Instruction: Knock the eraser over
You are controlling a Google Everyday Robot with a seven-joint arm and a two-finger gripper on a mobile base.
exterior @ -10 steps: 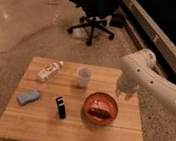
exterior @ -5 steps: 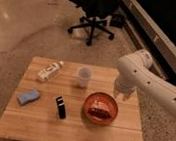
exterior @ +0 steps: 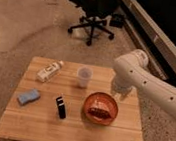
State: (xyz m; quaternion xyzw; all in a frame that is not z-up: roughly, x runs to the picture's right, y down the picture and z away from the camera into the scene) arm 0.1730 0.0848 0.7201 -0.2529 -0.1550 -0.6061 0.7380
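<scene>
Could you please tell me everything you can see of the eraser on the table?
The eraser is a small, narrow black block with a thin pale stripe near its top end. It appears to stand on end on the wooden table, not yet knocked over, between the light-blue sponge and the red bowl, nearer the camera than the cup. Only the table touches it. The gripper hangs apart from it, above the table, past the bowl.
</scene>
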